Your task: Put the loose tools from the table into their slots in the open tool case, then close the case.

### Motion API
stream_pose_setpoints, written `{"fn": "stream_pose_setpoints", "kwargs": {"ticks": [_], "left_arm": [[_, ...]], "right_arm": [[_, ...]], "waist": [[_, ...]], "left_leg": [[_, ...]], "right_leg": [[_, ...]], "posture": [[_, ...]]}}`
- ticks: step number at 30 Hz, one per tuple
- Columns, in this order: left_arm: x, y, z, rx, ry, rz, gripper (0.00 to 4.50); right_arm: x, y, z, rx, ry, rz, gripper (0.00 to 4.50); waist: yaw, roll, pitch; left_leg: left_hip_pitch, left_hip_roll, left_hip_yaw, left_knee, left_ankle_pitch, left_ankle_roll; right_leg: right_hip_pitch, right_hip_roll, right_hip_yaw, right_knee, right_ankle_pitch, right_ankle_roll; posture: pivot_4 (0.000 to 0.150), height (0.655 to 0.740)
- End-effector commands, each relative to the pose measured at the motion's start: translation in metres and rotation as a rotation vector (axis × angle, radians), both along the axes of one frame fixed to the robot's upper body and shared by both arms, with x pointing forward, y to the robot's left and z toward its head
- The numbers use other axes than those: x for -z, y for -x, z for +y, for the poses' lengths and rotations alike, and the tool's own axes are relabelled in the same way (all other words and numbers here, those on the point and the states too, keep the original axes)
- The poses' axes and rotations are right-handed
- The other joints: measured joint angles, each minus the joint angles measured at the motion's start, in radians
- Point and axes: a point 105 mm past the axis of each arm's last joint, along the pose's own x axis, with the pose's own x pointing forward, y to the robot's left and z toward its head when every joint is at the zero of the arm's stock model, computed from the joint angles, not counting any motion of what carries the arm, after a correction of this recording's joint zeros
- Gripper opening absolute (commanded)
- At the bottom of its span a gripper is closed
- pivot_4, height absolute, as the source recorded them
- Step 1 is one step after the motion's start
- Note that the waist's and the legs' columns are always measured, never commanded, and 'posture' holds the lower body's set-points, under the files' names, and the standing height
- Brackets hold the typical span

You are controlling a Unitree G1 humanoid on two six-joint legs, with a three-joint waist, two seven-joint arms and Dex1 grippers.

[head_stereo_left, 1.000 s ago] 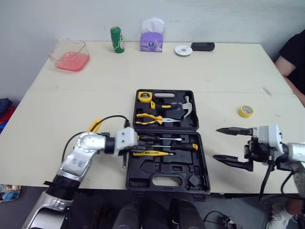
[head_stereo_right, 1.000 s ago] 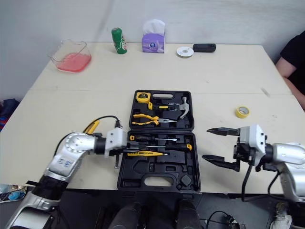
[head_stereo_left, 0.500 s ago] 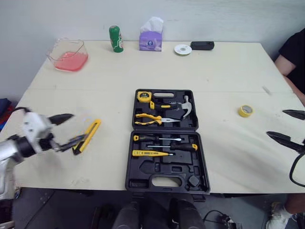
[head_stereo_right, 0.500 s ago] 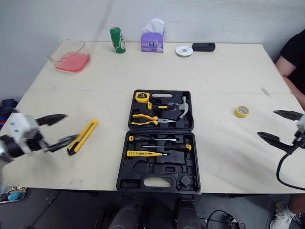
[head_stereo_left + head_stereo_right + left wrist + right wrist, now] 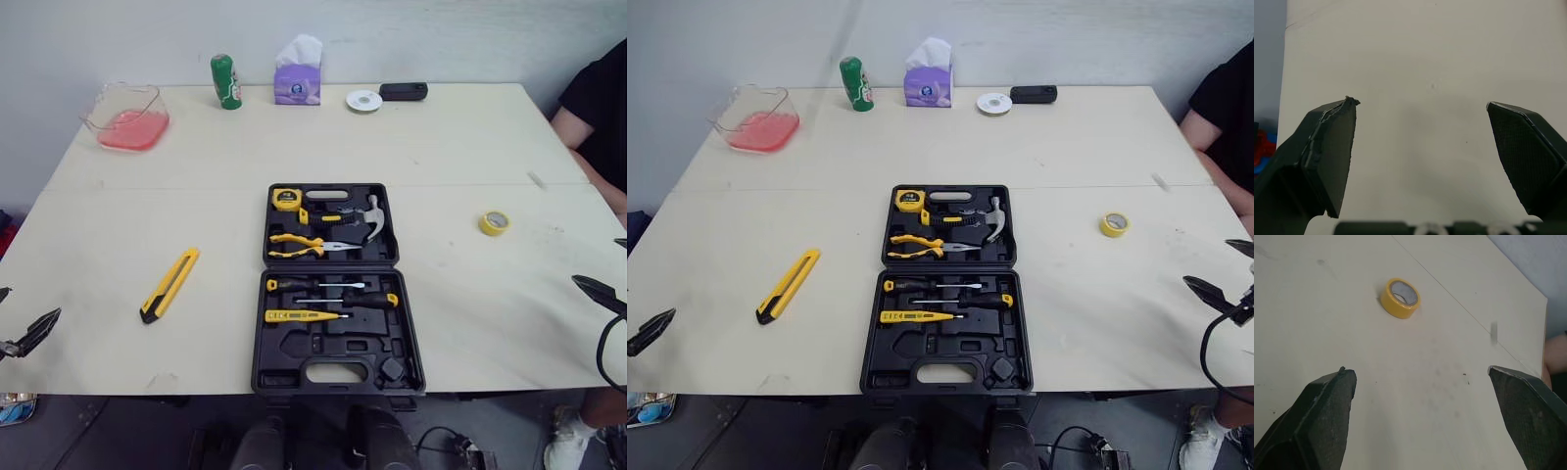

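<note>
- At the table's (image 5: 470, 147) left front corner my left gripper (image 5: 1420, 103) hung over bare tabletop, its two fingers (image 5: 1332, 147) spread wide apart with nothing between them.
- Over on the right edge, my right gripper (image 5: 1418, 369) was held just as wide, fingers (image 5: 1327, 406) apart and empty, pointing across the table toward a roll of yellow tape (image 5: 1399, 298) that lay flat, well clear of the fingertips.
- Between my two arms sat the tool case (image 5: 338, 284), open and lying flat at the front middle of the table, one half nearer me and the other beyond it.
- Its far half held a tape measure (image 5: 285, 199), a pair of yellow-handled pliers (image 5: 304, 244) and a hammer (image 5: 369, 219).
- Its near half held two black-and-yellow screwdrivers (image 5: 333, 285) and a slim yellow tester (image 5: 306, 315) in their slots; several moulded slots nearer me were unfilled.
- One loose tool was out on the table: a yellow utility knife (image 5: 169, 285), lying slantwise to the left of the case, well apart from it and from my left gripper.
- Along the far edge stood a pink container (image 5: 125, 116), a green can (image 5: 225, 80) and a tissue box (image 5: 297, 78).
- A person (image 5: 598, 108) in black sat at the far right corner.
</note>
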Motion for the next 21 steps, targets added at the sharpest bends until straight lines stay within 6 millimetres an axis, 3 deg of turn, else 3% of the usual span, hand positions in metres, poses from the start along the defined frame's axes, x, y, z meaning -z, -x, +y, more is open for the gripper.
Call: {"fn": "stream_pose_setpoints", "kwargs": {"ticks": [1, 6, 14, 17, 19, 21], "left_arm": [[-0.010, 0.004, 0.006, -0.018, -0.009, -0.044, 4.48], [-0.010, 0.002, 0.002, 0.018, 0.015, -0.044, 4.48], [-0.018, -0.011, -0.037, 0.167, 0.134, 0.019, 4.48], [-0.021, -0.014, -0.065, 0.213, 0.258, 0.124, 4.48], [-0.019, -0.016, -0.075, 0.201, 0.307, 0.185, 4.48], [-0.021, -0.025, -0.082, 0.170, 0.300, 0.209, 4.48]], "right_arm": [[-0.013, -0.004, 0.002, -0.012, 0.016, -0.024, 4.50], [-0.022, -0.015, 0.021, -0.086, -0.113, -0.071, 4.50], [-0.039, -0.027, 0.076, -0.280, -0.260, -0.152, 4.50], [-0.041, -0.024, 0.115, -0.440, -0.293, -0.166, 4.50], [-0.044, -0.023, 0.134, -0.506, -0.310, -0.168, 4.50], [-0.040, -0.017, 0.167, -0.640, -0.317, -0.140, 4.50]], "waist": [[-0.003, 0.000, 0.000], [-0.013, 0.000, 0.000], [-0.013, 0.000, 0.000], [-0.012, 0.000, 0.000], [-0.011, 0.000, 0.000], [-0.008, 0.000, 0.000]], "left_leg": [[0.000, 0.000, 0.000, 0.000, 0.000, 0.000], [0.000, 0.000, 0.000, -0.001, 0.001, 0.002], [0.000, 0.000, 0.000, -0.001, 0.001, 0.002], [-0.001, 0.000, 0.000, -0.001, 0.001, 0.002], [-0.001, 0.000, -0.001, -0.001, 0.001, 0.002], [-0.001, 0.000, -0.001, -0.001, 0.001, 0.002]], "right_leg": [[0.000, 0.000, 0.000, 0.000, 0.000, 0.000], [-0.001, 0.000, 0.000, 0.000, 0.000, -0.001], [-0.001, 0.000, 0.000, 0.004, 0.000, -0.001], [0.000, 0.000, 0.000, 0.004, 0.000, -0.001], [0.000, 0.000, 0.000, 0.005, 0.000, -0.001], [0.000, 0.000, 0.000, 0.005, 0.000, -0.001]], "posture": [[0.150, 0.7400], [0.150, 0.7400], [0.150, 0.7400], [0.150, 0.7400], [0.150, 0.7400], [0.150, 0.7400]]}}
